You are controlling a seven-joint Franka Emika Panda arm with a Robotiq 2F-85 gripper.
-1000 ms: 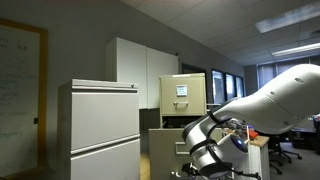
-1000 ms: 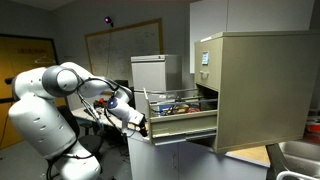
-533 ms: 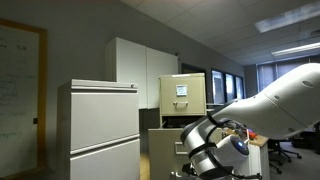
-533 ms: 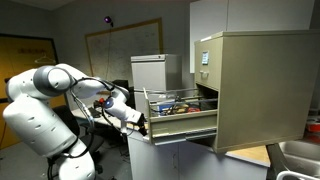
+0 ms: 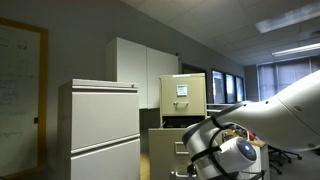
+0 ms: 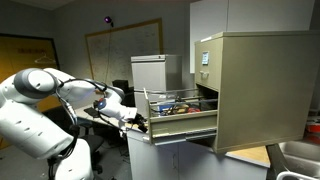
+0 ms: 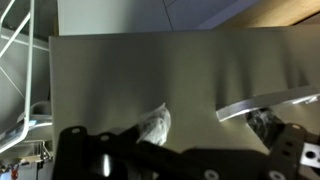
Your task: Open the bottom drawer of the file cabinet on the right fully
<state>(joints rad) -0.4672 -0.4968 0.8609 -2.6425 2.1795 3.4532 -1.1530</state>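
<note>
The tan file cabinet (image 6: 255, 85) (image 5: 184, 98) has a white label on its top drawer. Its bottom drawer (image 6: 180, 118) is pulled far out, with loose items showing inside, and its front also shows in an exterior view (image 5: 165, 150). My gripper (image 6: 143, 125) (image 5: 200, 173) is at the drawer's front panel. In the wrist view the beige drawer front (image 7: 150, 75) fills the picture. My gripper's (image 7: 212, 125) fingers are apart, and the right one sits just under the silvery handle (image 7: 262, 100). Nothing is clamped between the fingers.
A wider pale grey cabinet (image 5: 100, 125) (image 6: 152, 70) stands beside the file cabinet. Tall white cupboards (image 5: 145, 75) are behind. A whiteboard (image 6: 120, 50) hangs on the back wall. Office chairs (image 5: 285, 148) stand by the windows. A grey sink (image 6: 300, 160) sits at the lower corner.
The arm's gripper has risen slightly. The gripper stays at the drawer front, and the drawer looks equally far out.
</note>
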